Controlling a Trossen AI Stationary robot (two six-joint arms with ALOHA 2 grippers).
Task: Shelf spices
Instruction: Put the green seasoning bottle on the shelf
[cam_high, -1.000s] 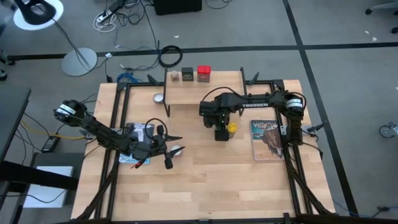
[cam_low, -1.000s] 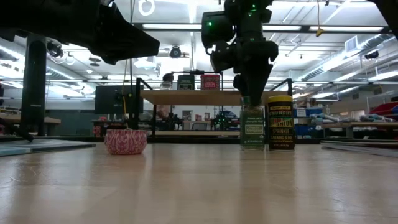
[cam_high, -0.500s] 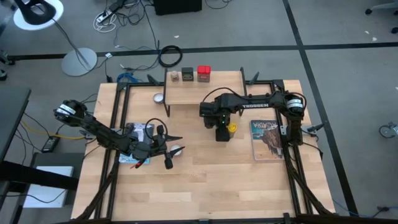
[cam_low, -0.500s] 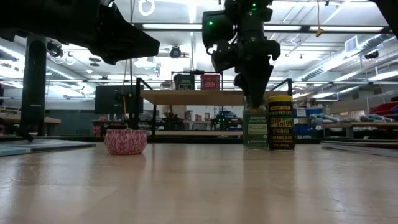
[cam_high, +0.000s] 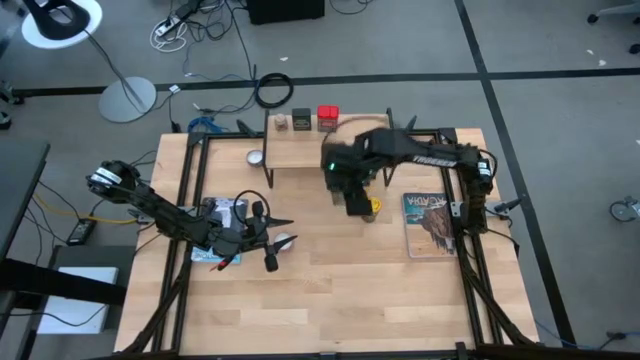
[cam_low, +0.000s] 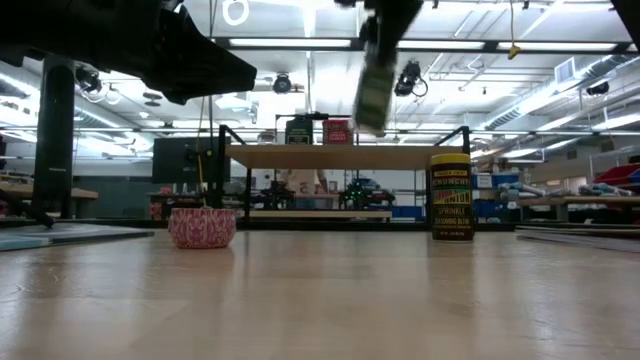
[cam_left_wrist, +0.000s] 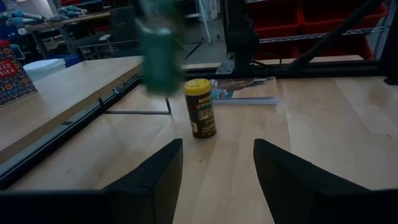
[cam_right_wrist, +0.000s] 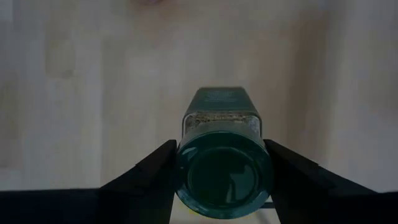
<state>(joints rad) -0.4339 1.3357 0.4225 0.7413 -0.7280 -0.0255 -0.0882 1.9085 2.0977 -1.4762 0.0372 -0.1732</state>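
The right gripper (cam_right_wrist: 221, 171) holds the green-capped jar (cam_right_wrist: 222, 162) clamped between its fingers above the table (cam_high: 330, 300), while the left gripper's (cam_left_wrist: 214, 171) fingers stand apart.

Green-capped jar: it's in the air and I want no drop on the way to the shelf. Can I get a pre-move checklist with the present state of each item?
1. Right gripper shut on the green-capped jar, fingers on both sides: ok.
2. Jar lifted off the table in the low view: ok.
3. Jar upright in the grip: cannot tell, it shows blurred and tilted.
4. Free space on the shelf beside the brownish jar, black tin and red tin: ok.
5. Yellow jar standing, apart from the lifted jar: ok.
6. Left gripper waiting away from the shelf, open: ok.
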